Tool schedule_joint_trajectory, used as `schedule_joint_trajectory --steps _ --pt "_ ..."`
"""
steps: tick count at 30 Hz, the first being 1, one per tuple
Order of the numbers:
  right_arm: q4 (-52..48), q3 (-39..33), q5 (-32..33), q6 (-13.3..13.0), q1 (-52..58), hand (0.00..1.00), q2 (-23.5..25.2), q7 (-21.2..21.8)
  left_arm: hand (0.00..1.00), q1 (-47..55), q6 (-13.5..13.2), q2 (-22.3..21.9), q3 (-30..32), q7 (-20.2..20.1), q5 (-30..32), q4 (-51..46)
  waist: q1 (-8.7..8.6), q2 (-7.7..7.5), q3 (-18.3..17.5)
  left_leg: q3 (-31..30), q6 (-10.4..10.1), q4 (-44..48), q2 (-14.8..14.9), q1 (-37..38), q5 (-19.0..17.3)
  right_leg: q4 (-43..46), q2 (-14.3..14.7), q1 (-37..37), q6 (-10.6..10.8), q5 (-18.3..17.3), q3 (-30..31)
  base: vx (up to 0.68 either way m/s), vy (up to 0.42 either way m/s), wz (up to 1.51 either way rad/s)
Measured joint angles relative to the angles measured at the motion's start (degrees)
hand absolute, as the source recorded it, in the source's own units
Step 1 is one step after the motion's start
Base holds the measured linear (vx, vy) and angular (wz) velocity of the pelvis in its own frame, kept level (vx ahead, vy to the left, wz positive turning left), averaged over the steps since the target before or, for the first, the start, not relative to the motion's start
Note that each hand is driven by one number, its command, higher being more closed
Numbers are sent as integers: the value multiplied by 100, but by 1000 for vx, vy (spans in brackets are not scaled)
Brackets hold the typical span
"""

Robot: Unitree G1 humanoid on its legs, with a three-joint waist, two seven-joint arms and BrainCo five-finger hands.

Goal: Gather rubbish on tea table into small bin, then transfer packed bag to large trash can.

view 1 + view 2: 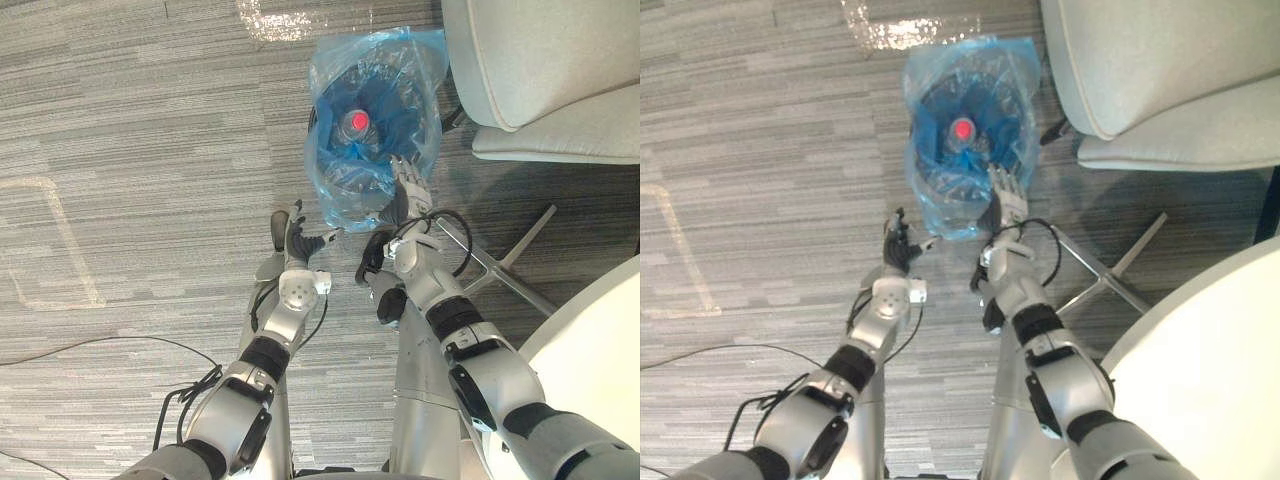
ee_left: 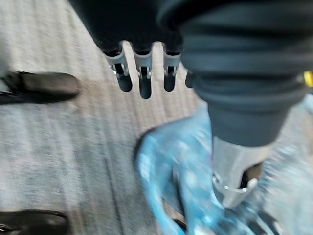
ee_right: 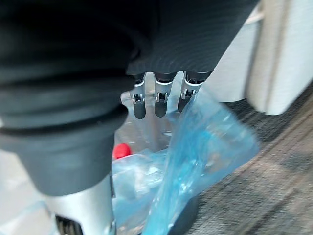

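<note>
Blue-bagged small bin (image 1: 420, 80), red-capped bottle (image 1: 357, 122) inside, stands on the floor; right robot hand (image 1: 410, 185) at its near rim, left robot hand (image 1: 293, 240) just beside, both released.

Blue-bagged bin (image 1: 422, 90), upright, red-cap bottle (image 1: 357, 123) inside

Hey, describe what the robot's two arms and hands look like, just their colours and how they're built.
Both arms are silver-grey shells with black bands at the joints: the left arm and the right arm. The left hand and right hand have slim silver fingers with dark tips. A dark cover, ribbed at the thumb base, is on the palm side of each hand.
</note>
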Motion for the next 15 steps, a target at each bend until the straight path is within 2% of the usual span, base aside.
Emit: schedule_joint_trajectory --steps 7,15 --pt "-748 158 -16 204 170 0 -63 4 0 151 -26 43 -4 1 5 -75 13 -3 15 29 0 30 50 -1 -2 -43 46 1 -1 27 13 -8 -11 -4" --pt "-1263 332 -159 384 541 0 -394 53 0 290 -56 150 -17 -3 9 -188 31 -5 163 82 -2 22 123 22 -10 -71 91 5 15 34 35 -19 -18 -5"
